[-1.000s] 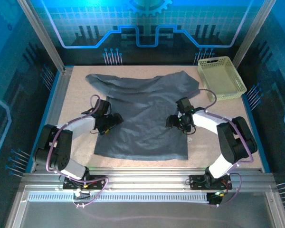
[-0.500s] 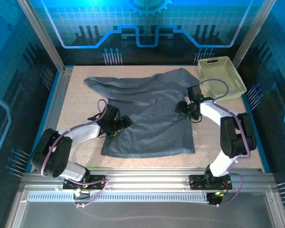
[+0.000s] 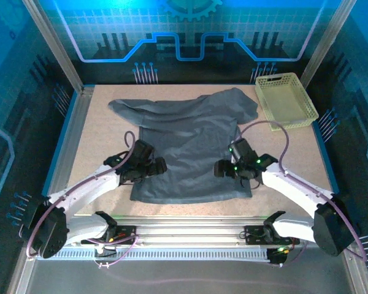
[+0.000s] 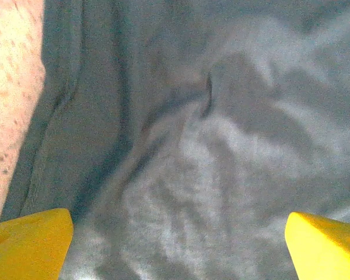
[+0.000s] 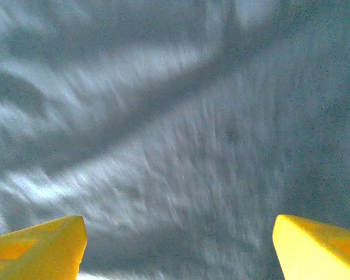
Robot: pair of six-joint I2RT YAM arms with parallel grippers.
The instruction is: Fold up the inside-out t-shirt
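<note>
Shirt (image 3: 190, 138) lies spread, dark grey, wrinkled. We see left gripper (image 3: 156, 166) and right gripper (image 3: 223, 169) agape, empty.

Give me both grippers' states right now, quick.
Left gripper: open, holding nothing, above the t-shirt.
Right gripper: open, holding nothing, above the t-shirt.
</note>
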